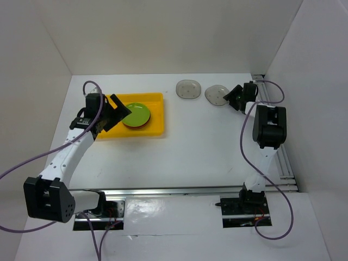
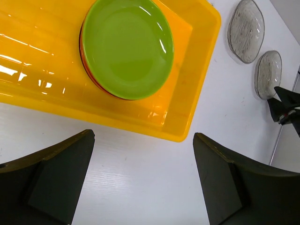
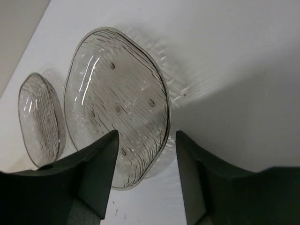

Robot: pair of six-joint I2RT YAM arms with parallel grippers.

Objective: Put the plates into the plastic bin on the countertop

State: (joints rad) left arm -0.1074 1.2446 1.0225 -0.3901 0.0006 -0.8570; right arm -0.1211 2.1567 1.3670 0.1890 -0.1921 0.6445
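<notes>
The yellow plastic bin holds a stack of plates with a lime green plate on top and orange-red rims showing beneath it; no black plates show. In the left wrist view the green plate fills only part of the bin. My left gripper is open and empty, its fingers over the white countertop just beside the bin's rim. Two grey rounded-square plates lie on the countertop. My right gripper is open, with the nearer grey plate's rim between its fingers, not clamped.
The second grey plate lies just beyond the first. White walls enclose the countertop. An aluminium rail runs along the right edge. Purple cables loop beside both arms.
</notes>
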